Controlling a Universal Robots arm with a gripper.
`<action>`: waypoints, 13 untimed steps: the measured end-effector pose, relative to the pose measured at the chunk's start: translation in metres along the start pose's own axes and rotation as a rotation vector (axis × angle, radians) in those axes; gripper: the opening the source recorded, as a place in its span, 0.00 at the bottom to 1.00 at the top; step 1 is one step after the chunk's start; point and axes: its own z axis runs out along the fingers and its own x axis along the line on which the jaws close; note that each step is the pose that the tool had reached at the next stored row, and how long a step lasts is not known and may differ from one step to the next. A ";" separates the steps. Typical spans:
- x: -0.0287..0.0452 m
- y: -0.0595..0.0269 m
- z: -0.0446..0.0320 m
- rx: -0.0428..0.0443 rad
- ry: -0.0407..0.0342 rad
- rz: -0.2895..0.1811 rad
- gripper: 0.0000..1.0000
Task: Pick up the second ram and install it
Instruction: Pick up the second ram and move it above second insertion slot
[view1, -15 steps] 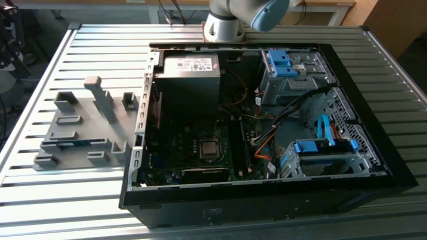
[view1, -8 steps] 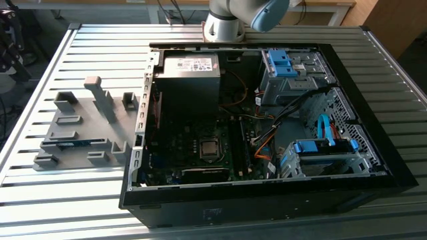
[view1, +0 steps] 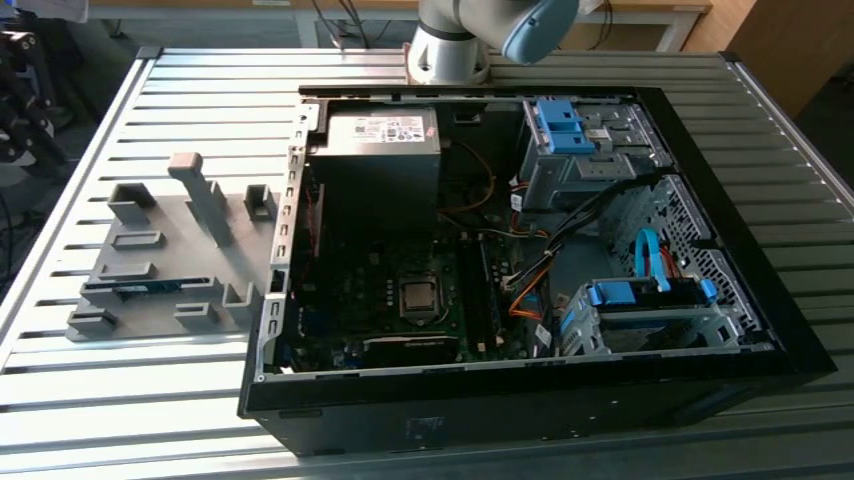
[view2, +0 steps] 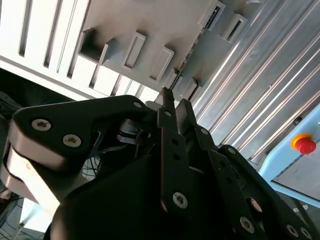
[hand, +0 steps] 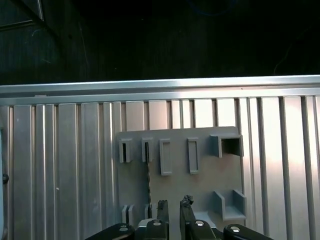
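The second ram (view1: 140, 289) is a thin blue-green stick lying in the grey holder plate (view1: 160, 215) at the exterior view's left, beside the PC case. In the first wrist view the ram (hand: 148, 175) stands edge-on as a thin dark line in a slot of the plate (hand: 200, 190). My gripper (hand: 174, 202) hangs well above the plate, a little to one side of the ram. Its black fingers (hand: 162, 206) stand a narrow gap apart with nothing between them. In the second wrist view the gripper (view2: 174, 97) points at the plate, and the ram (view2: 190, 52) is a dark line.
The open black PC case (view1: 534, 400) fills the middle of the slatted metal table (view1: 160, 400), with its motherboard (view1: 400, 290), power supply (view1: 376, 140) and blue drive cages (view1: 654, 300). The arm's base (view1: 447, 50) stands behind the case. A red stop button (view2: 305, 145) sits off the table.
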 end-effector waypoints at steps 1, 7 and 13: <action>0.0006 0.0001 0.0016 -0.0001 0.0001 -0.001 0.24; 0.0065 0.0004 0.0241 -0.0004 0.0005 -0.019 0.60; 0.0083 0.0003 0.0282 -0.0007 0.0003 -0.026 0.66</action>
